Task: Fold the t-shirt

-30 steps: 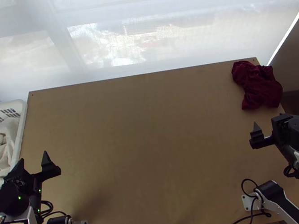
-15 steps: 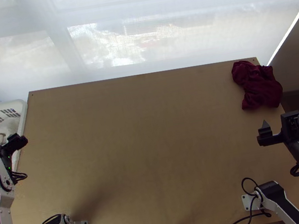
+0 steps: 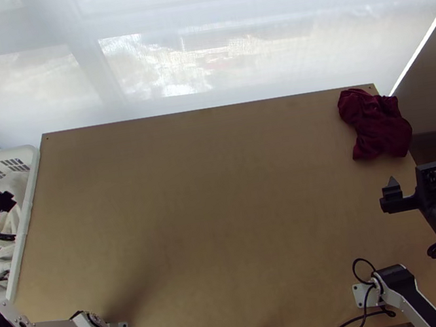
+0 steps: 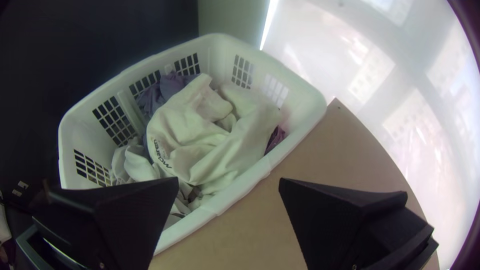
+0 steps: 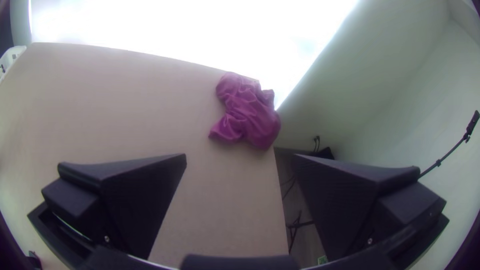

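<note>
Dark red cloth (image 3: pixel 376 125) lies bunched at the table's (image 3: pixel 223 196) far right corner; an off-white garment (image 4: pixel 215 135) lies rumpled in the laundry basket (image 3: pixel 32 168) at left. I cannot tell which is the t-shirt. The left gripper (image 3: pixel 2 201) hangs over the basket, the right gripper (image 3: pixel 413 176) near the table's right edge; both are spread wide and empty.

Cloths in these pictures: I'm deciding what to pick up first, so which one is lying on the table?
The dark red cloth, bunched at the table's far right corner; the white cloth and purplish cloth lie inside the basket.
</note>
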`<state>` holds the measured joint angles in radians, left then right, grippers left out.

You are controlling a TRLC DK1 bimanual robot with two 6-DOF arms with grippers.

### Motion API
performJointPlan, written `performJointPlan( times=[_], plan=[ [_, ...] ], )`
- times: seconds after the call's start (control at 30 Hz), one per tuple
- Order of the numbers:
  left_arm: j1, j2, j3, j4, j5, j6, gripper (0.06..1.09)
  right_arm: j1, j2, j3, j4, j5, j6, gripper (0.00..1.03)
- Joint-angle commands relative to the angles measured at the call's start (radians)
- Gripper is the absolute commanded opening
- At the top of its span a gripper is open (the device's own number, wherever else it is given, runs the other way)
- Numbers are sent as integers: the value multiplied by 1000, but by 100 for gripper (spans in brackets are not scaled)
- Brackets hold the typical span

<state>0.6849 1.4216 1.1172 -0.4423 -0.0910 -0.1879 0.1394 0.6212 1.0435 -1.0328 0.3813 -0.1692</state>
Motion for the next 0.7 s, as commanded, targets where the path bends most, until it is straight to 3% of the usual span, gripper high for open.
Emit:
performJointPlan(
  times=[0.0, 0.2, 0.4, 0.67],
  plan=[
    [96, 254, 118, -4, 30, -10, 104, -9, -2, 4, -27, 1, -7, 98],
    [185, 458, 285, 7, 25, 24, 104, -9, -11, -3, -47, 1, -13, 98],
    [251, 642, 474, -93, 8, 19, 104, -6, 2, -3, -49, 1, -19, 98],
    [271, 780, 549, -148, -19, 27, 103, -4, 6, 0, -67, 1, -24, 98]
  ],
)
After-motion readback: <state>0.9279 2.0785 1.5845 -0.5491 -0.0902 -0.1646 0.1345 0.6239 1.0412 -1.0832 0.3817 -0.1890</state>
